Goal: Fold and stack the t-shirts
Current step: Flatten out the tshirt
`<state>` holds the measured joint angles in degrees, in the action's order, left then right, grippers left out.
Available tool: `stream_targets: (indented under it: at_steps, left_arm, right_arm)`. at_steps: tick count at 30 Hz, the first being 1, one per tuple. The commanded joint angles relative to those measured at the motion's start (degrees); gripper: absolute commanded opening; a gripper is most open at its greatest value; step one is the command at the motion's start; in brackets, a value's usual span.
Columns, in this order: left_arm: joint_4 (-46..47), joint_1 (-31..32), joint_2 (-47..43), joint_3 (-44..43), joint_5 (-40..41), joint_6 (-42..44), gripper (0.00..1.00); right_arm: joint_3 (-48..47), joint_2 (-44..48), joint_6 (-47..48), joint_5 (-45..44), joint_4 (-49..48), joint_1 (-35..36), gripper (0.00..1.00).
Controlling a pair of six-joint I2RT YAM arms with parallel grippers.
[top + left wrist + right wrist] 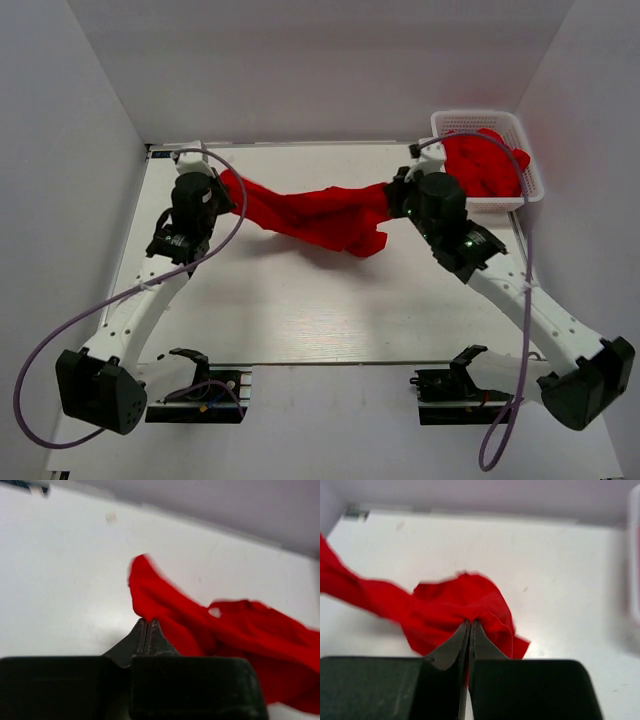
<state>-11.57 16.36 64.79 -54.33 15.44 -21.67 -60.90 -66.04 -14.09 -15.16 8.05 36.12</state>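
Fabric of one red t-shirt (310, 215) stretches twisted between two tightly closed pincers: the right gripper (397, 195) clamps its end just left of the white basket (480, 118), the left gripper (225, 188) clamps the other end well to the basket's left, and farther back more red t-shirts (485, 165) lie heaped inside that basket.

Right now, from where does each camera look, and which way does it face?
Top external: above and behind the bases, looking down on the table; left arm and right arm show, a red t-shirt stretched between them.
Left wrist: on the left arm, looking along the shut left gripper, pinching the t-shirt.
Right wrist: on the right arm, looking along the shut right gripper, pinching the t-shirt.
Shared: all show that t-shirt and the table.
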Motion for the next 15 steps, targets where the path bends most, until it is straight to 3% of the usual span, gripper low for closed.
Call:
stream_targets:
  at_steps: [1, 7, 15]
  left_arm:
    - [2.34, 0.16, -3.71, -6.13, 6.26, 4.43, 0.00]
    - [7.52, 0.16, -7.40, -14.57, 3.28, 11.12, 0.00]
    - [11.21, 0.16, -13.99, -22.83, -1.81, 18.41, 0.00]
  right_arm:
    - [-5.79, 4.24, 3.27, -16.45, 0.39, -0.35, 0.00]
    - [-13.61, 8.56, 13.81, -18.94, -6.90, -0.52, 0.00]
    - [-28.71, 10.23, 26.03, -14.29, -4.90, -0.17, 0.00]
